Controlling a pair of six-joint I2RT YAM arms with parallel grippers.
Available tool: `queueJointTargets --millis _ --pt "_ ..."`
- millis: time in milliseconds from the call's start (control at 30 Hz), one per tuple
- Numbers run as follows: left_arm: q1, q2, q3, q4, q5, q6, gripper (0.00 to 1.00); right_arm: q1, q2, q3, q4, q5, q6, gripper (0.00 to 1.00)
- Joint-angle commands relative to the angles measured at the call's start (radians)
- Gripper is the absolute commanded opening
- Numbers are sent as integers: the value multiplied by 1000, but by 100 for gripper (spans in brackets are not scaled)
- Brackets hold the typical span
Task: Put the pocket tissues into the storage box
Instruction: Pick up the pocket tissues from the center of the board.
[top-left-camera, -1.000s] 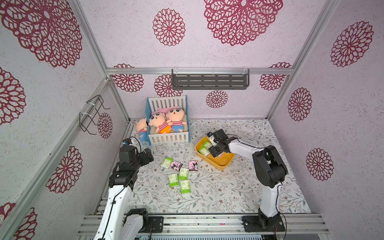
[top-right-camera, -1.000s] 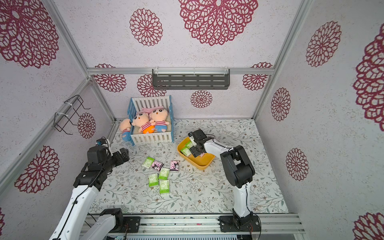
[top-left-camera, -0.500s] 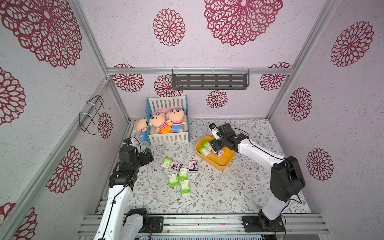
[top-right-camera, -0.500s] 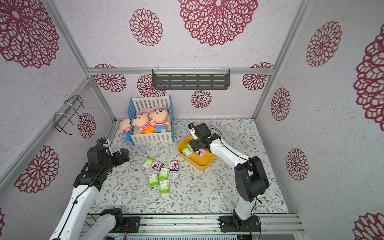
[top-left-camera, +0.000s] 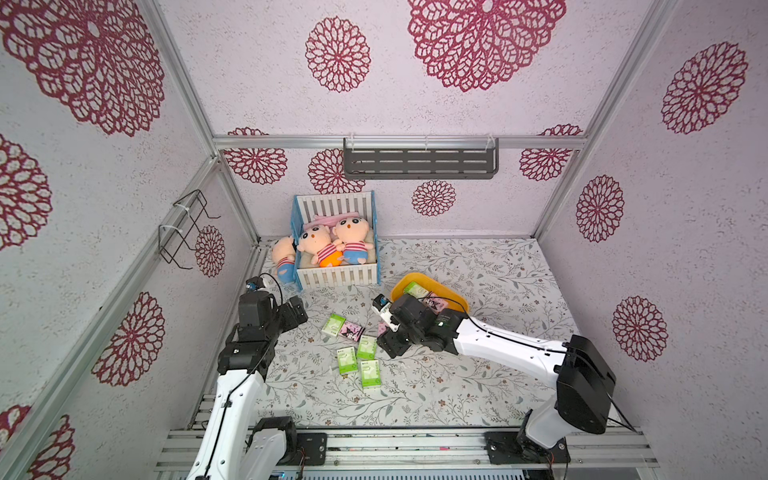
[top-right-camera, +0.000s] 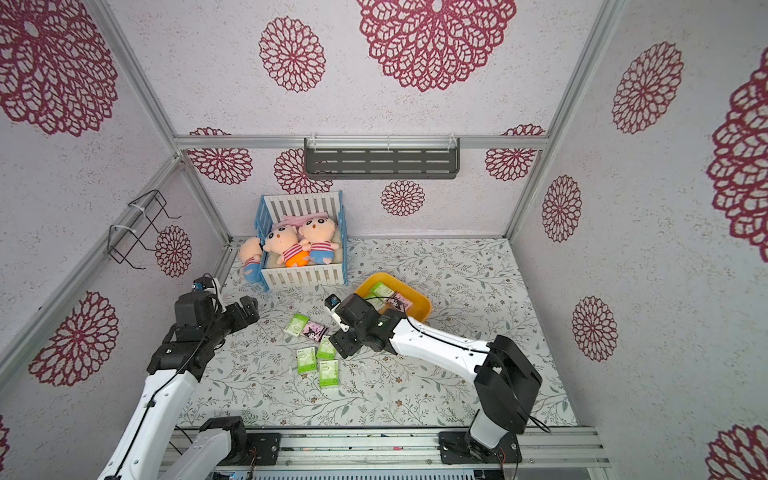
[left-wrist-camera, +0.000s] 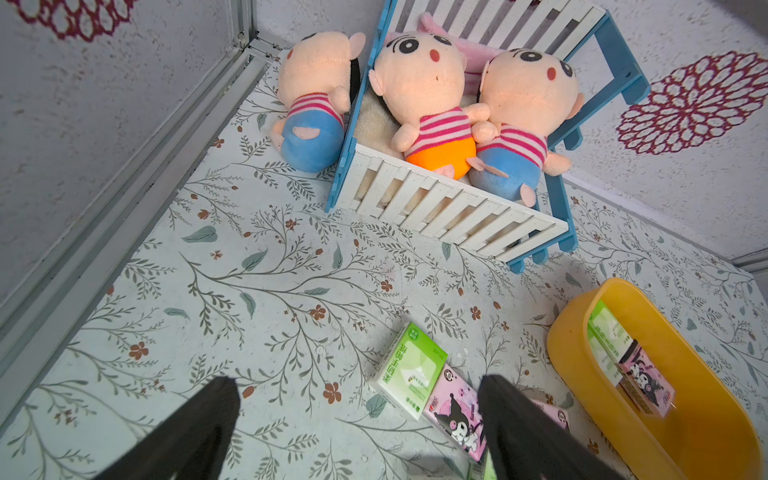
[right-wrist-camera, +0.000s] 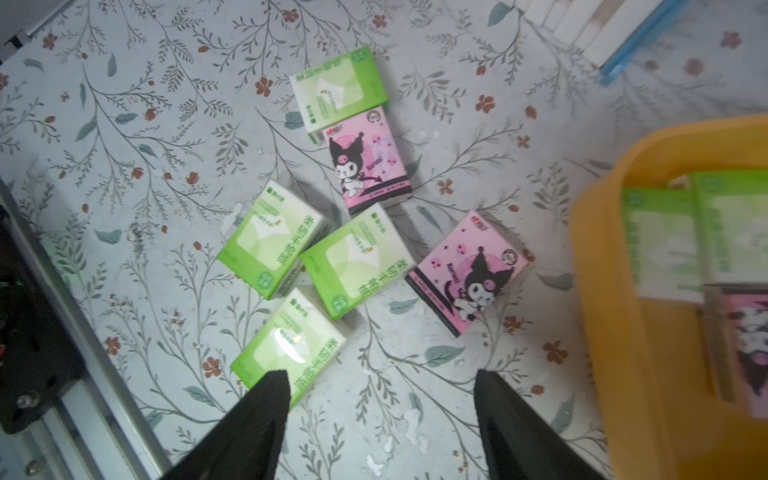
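Fetch step: right claw (right-wrist-camera: 378, 419) hung spread, empty, near loose pocket tissues (right-wrist-camera: 357, 266); left claw (left-wrist-camera: 357, 380) was spread too. Next probably needed: pinch one, carry it to the storage box (right-wrist-camera: 602, 270).

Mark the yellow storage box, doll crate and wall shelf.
yellow storage box (left-wrist-camera: 567, 343): left wrist view, outer wall.
doll crate (top-left-camera: 338, 276): a top view, white front slats.
wall shelf (top-left-camera: 419, 166): a top view, slotted face.
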Motion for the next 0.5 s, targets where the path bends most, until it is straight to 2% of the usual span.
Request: queueJointTargets --millis 0,200,367,467 --pt "-6 -8 -7 3 1 -1 97 61 71 86 -105 -38 235 77" --pt "-8 0 -4 6 18 4 97 120 173 116 -133 -62 361 78" --pt "-8 2 -4 11 36 0 97 130 234 163 -200 10 374 78" --pt "-8 4 -4 11 47 -2 97 130 261 182 -208 10 368 79"
